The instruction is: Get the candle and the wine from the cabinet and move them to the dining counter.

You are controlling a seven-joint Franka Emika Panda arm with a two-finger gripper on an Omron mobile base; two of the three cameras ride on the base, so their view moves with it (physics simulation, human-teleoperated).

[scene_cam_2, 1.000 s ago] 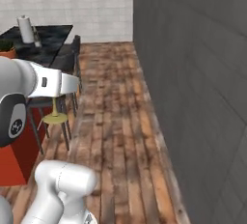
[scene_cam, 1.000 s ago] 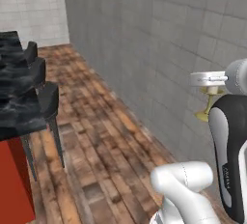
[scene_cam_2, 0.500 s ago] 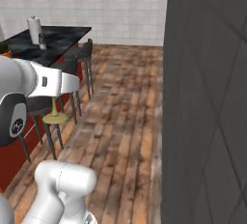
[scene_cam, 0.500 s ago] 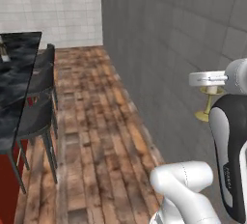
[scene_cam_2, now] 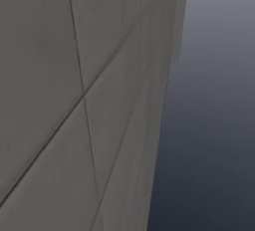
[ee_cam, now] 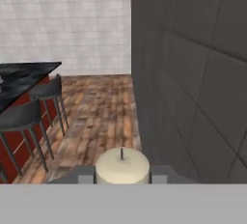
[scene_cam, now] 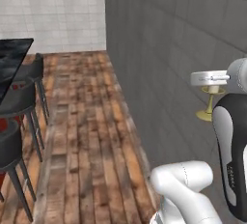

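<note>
— Where's the candle right now?

— Off the ground, up in the gripper. Looking along the hand you see its cream top and wick sitting between the two dark fingertips, which are closed against its sides. From behind, the brass stem and round foot hang below the hand, close to the grey wall.

— And the dining counter?

— Well away from the candle, off to its left past the wooden floor. It's the black marble slab with the dark stools tucked along its near side.

— So which step is this?

— I'd say the carry: candle fetched, not yet delivered. I see no wine from here, so that trip is likely still to come.

— What next?

— Swing further towards the counter, close the gap, then lower the foot flat onto the marble before letting go. It's top-heavy on that stem; a tilted set-down could tip it.
</note>
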